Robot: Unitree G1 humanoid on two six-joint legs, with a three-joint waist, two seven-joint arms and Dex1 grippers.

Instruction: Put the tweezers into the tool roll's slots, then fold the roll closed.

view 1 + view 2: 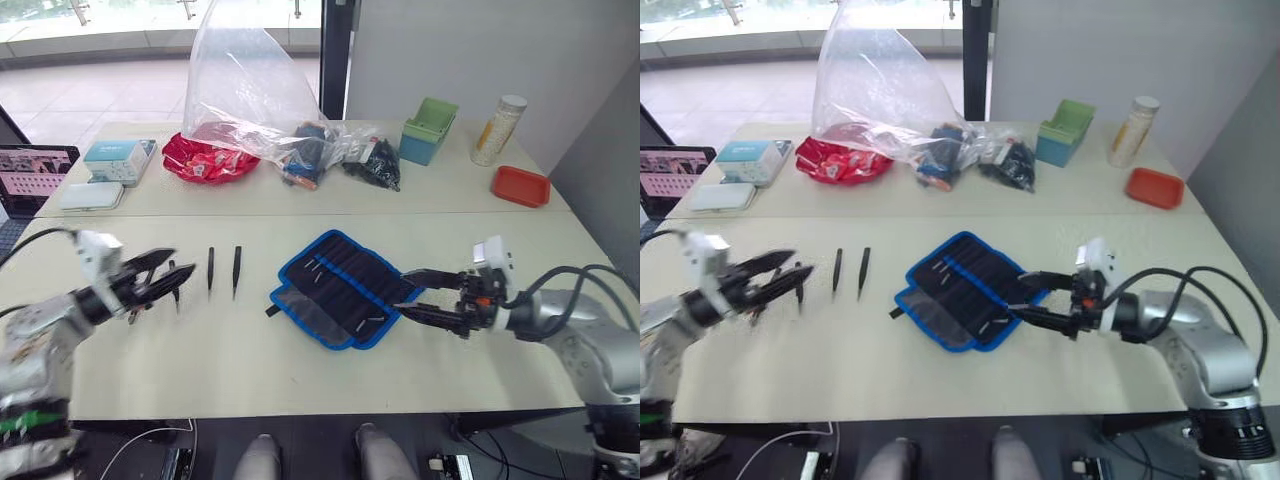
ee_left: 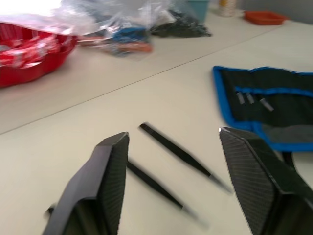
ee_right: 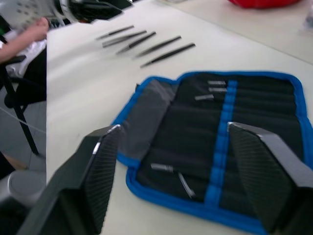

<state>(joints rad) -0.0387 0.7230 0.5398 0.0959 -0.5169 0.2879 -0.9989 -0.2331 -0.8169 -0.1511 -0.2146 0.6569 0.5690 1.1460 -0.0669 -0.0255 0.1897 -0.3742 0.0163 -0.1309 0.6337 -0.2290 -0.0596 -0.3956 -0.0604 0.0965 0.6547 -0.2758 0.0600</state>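
The tool roll (image 1: 340, 290) lies open and flat at the table's middle, dark fabric with blue edging, its slots (image 3: 215, 122) facing up and a short strap at its left end. Several black tweezers (image 3: 142, 44) lie side by side on the table left of it; two of them (image 1: 210, 268) (image 1: 237, 270) lie just right of my left gripper (image 1: 165, 272). That gripper is open, nothing between its fingers, hovering over the leftmost tweezers (image 2: 154, 186). My right gripper (image 1: 410, 292) is open and empty at the roll's right edge, pointing over the roll.
Along the far side stand a laptop (image 1: 35, 172), a blue-white box (image 1: 118, 160), a red bowl of packets (image 1: 208, 160), a clear plastic bag (image 1: 245, 95), a black bag of small parts (image 1: 375, 162), a green box (image 1: 428, 130), a bottle (image 1: 498, 130) and a red tray (image 1: 520, 186).
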